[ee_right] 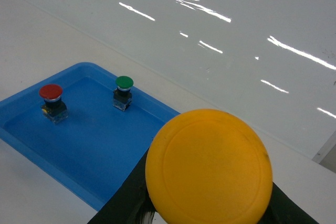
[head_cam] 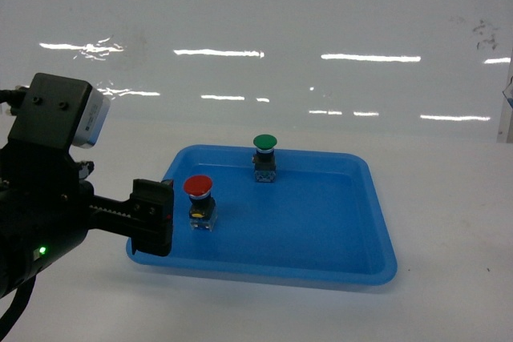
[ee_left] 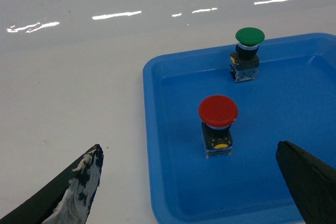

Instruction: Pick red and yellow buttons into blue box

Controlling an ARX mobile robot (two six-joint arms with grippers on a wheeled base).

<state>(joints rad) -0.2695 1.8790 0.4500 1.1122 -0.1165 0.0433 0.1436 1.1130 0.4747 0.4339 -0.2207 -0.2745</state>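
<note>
Your left tool (ee_left: 189,187) hangs spread wide before the red button (ee_left: 218,112) in the tray (ee_left: 157,145); your right tool (ee_right: 210,211) pinches the yellow button (ee_right: 209,166).

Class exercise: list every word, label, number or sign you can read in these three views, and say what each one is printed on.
None can be read.
Red button, green button, yellow button: caps plain.
Blue tray: no marking.
Red button's black body: a yellow spot, no lettering legible.
Left gripper: no label legible.
</note>
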